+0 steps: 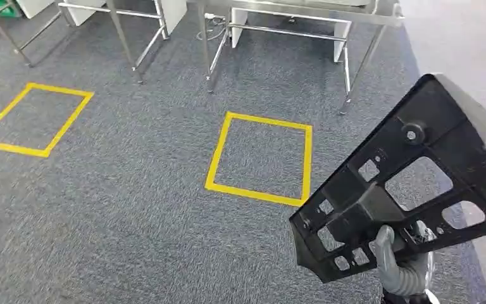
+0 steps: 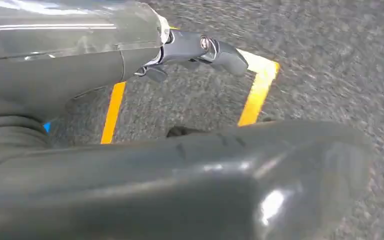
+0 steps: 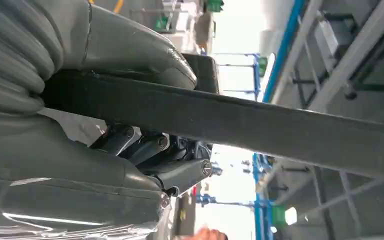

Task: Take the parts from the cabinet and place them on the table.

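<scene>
The right hand grips a flat black part near its lower edge, thumb on one face and the darker fingers curled against the other, as the right wrist view shows with the part's edge running between them. In the head view the part is held up in the air over the carpet, tilted, with several cut-out openings and a round knob on its face. The left hand holds nothing; its fingers are loosely bent above the carpet. Two yellow tape squares mark the floor, one just beside the part and one well to the left. Beyond them stand the metal legs of a desk.
</scene>
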Available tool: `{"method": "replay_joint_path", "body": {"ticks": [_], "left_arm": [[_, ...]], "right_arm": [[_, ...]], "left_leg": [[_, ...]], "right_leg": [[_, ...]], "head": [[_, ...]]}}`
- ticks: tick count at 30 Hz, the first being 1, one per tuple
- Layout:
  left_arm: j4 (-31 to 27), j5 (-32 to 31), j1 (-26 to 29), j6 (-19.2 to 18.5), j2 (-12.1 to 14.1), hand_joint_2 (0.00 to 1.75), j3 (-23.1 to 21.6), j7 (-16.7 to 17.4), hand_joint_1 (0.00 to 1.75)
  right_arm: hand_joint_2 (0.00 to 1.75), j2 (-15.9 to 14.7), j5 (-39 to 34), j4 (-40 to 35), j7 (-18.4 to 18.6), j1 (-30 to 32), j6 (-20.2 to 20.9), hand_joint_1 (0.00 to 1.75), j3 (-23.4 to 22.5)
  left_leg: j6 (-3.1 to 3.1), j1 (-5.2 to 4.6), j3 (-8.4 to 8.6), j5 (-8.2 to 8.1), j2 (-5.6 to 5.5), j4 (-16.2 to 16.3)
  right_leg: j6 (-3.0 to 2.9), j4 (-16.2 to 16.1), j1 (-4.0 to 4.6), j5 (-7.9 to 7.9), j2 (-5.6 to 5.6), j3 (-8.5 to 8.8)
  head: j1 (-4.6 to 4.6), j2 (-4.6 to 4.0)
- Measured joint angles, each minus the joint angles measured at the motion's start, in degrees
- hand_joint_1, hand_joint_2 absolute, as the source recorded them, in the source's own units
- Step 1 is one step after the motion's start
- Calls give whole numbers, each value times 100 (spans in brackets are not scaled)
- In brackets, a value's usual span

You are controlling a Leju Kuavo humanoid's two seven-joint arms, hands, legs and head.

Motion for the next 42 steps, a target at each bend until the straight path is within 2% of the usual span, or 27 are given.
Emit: {"method": "replay_joint_path", "body": {"ticks": [2, 3, 4, 5, 7, 8, 9, 10, 12, 14, 18, 20, 21, 23, 24, 25, 26, 28, 29, 30, 33, 34, 35, 37, 39, 40, 42], "left_arm": [[0, -24, -8, -24, -4, 0, 0, -22, 0], [-2, -57, -10, -28, -2, 0, 0, -28, 0], [-2, -68, -2, -41, -4, 0, 0, -54, 0], [-2, -83, 3, -41, -4, 0, 0, -61, 0], [-2, -125, 44, -46, -2, 0, 4, -66, 0], [-2, -142, 58, -46, -2, 0, 7, -61, 0], [-2, -153, 68, -46, -2, 0, 11, -57, 0], [-2, -164, 66, -46, 2, 0, 15, -55, 0], [-11, -175, 59, -46, 15, 0, 28, -50, 0], [-11, -181, 46, -52, 20, 0, 37, -37, 0], [-13, -199, 38, -70, 28, 0, 37, -22, 0], [-15, -203, 32, -81, 37, 0, 37, -11, 0], [-15, -205, 30, -81, 39, 0, 37, -6, 0], [-15, -205, 29, -76, 44, 0, 37, 0, 0], [-15, -199, 29, -63, 44, 0, 39, 4, 0], [-15, -199, 29, -46, 44, 0, 42, 24, 0], [-15, -199, 29, -4, 44, 0, 44, 72, 0], [-15, -199, 28, 35, 44, 0, 48, 118, 0], [-13, -199, 34, 46, 42, 0, 50, 131, 0], [-13, -199, 11, 59, 37, 0, 61, 136, 0], [-13, -192, -6, 83, 37, 0, 103, 153, 0], [-15, -190, -34, 85, 39, 0, 114, 153, 0], [-15, -188, -31, 94, 46, 0, 125, 160, 0], [-15, -181, -41, 105, 46, 0, 144, 177, 0], [-15, -173, -39, 125, 46, 0, 153, 192, 0], [-15, -173, -29, 138, 46, 0, 160, 203, 0], [-15, -173, -16, 151, 46, 0, 173, 206, 0]], "right_arm": [[175, 0, 64, 0, 107, -4, -94, 175, -20], [175, 2, 217, 0, 211, 10, -241, 175, -31], [175, 2, 361, 9, 296, -5, -412, 175, -33], [175, 2, 438, 24, 350, -15, -519, 175, -33], [175, -2, 560, 68, 411, 0, -665, 175, -37], [175, -2, 621, 79, 413, 14, -714, 175, -37], [175, -2, 662, 90, 420, 32, -760, 175, -37], [175, -2, 686, 92, 428, 46, -782, 175, -37], [175, -9, 710, 92, 448, 46, -822, 175, -37], [175, -15, 730, 98, 461, 25, -852, 175, -37], [175, -57, 763, 114, 461, 9, -879, 175, -37], [175, -90, 772, 122, 459, -12, -901, 175, -37], [175, -112, 772, 131, 457, -40, -903, 175, -37], [175, -131, 772, 175, 459, -67, -927, 175, -37], [175, -135, 774, 203, 463, -74, -936, 175, -37], [175, -142, 789, 225, 476, -93, -946, 175, -37], [175, -146, 811, 262, 518, -116, -966, 175, -37], [175, -146, 815, 310, 537, -163, -984, 175, -37], [175, -149, 826, 334, 544, -200, -986, 175, -37], [175, -149, 839, 374, 553, -239, -990, 175, -35], [175, -177, 887, 463, 553, -305, -1034, 175, -33], [175, -184, 894, 489, 553, -323, -1040, 175, -31], [175, -186, 903, 520, 551, -339, -1051, 175, -17], [175, -216, 905, 598, 549, -448, -1058, 175, 15], [175, -225, 905, 689, 549, -489, -1062, 175, 53], [175, -234, 905, 732, 549, -492, -1064, 175, 68], [175, -243, 905, 804, 549, -507, -1064, 175, 92]], "left_leg": [[-59, -1, 56, -17, 121, -31], [-106, 27, 44, -91, -79, 49], [-130, 45, -49, -241, -398, 268], [-136, 67, -239, -460, -558, 664], [-175, 87, -717, -848, -638, 1627], [-188, 89, -853, -853, -638, 1852], [-196, 92, -853, -699, -638, 1781], [-196, 95, -731, -431, -638, 1449], [-171, 106, -307, 147, -652, 434], [-108, 88, -169, 37, -707, 112], [-5, 59, -196, 25, -706, 147], [65, 104, -127, 43, -693, 67], [96, 103, -115, 30, -686, 64], [121, 88, -92, -1, -674, 67], [120, 87, -76, -22, -674, 70], [112, 87, -36, -53, -675, 70], [103, 86, 17, -88, -676, 69], [76, 85, 158, -173, -678, 64], [58, 91, 159, -211, -673, 46], [16, 55, 179, -238, -673, 63], [-65, 69, 206, -270, -636, -14], [-116, 30, 264, -319, -620, -19], [-130, 48, 271, -360, -640, 86], [-152, 62, -175, -685, -649, 868], [-175, 67, -775, -933, -650, 1782], [-175, 68, -927, -845, -650, 1907], [-154, 67, -803, -220, -650, 1296]], "right_leg": [[-58, -31, 1, 11, 132, 1], [-99, -96, -82, 56, 172, 53], [-127, -106, -87, 56, 226, 55], [-158, -105, -85, 53, 260, 47], [-182, -99, -83, 36, 352, 48], [-184, -89, -80, 28, 406, 53], [-176, -75, -81, 10, 451, 67], [-159, -58, -84, -13, 494, 88], [-117, -9, -89, -83, 548, 144], [-43, 72, -52, -135, 587, 110], [52, 30, -70, -131, 593, 101], [122, 235, -88, -261, 506, 33], [147, 584, -95, -438, 475, -154], [187, 1569, -113, -788, 454, -725], [192, 1837, -114, -807, 446, -911], [189, 1842, -113, -669, 441, -979], [173, 1580, -112, -418, 440, -898], [104, 573, -100, 220, 432, -465], [64, 272, -77, 260, 410, -315], [40, 200, -22, 202, 391, -277], [-43, 147, -4, 91, 417, -259], [-77, 50, -82, 104, 444, -170], [-96, -4, -76, 88, 430, -100], [-178, -16, -85, 27, 423, -27], [-195, -14, -65, -51, 432, 46], [-192, -12, -61, -89, 445, 97], [-179, -12, -55, -196, 469, 253]], "head": [[0, 0], [-2, 2], [0, 0], [-2, 0], [-2, 2], [-2, 0], [-2, 0], [-2, 0], [-2, 0], [0, 0], [0, 0], [2, 0], [2, 0], [2, 0], [2, 0], [0, 2], [2, 0], [2, 2], [2, 0], [2, 0], [7, 2], [4, 2], [7, 2], [2, 0], [2, 0], [2, 2], [2, 0]]}}
